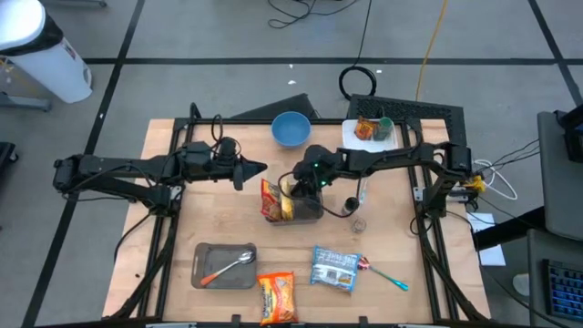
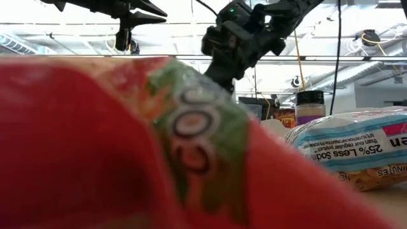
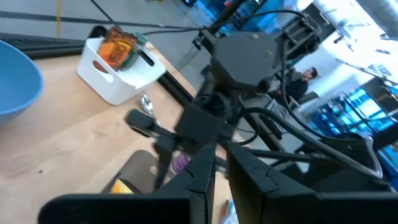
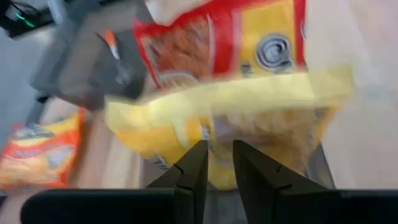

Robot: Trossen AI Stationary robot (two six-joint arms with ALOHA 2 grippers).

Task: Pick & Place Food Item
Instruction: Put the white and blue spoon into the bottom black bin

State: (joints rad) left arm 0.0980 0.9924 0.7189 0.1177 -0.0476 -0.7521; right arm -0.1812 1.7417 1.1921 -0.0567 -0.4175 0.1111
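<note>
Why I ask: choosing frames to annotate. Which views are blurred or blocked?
Low view: a red snack bag against the lens, out of focus, fills most of the picture. Right wrist view: the yellow bag beyond the right gripper is smeared. High view: evenly lit, everything readable.

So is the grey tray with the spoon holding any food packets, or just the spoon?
Just the spoon: the flat grey tray holds only a metal spoon with an orange handle; the orange snack packet lies beside it.

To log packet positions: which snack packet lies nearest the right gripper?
The yellow packet in the dark tray, directly beneath the right gripper; the orange and blue ones lie nearer the table's front edge.
</note>
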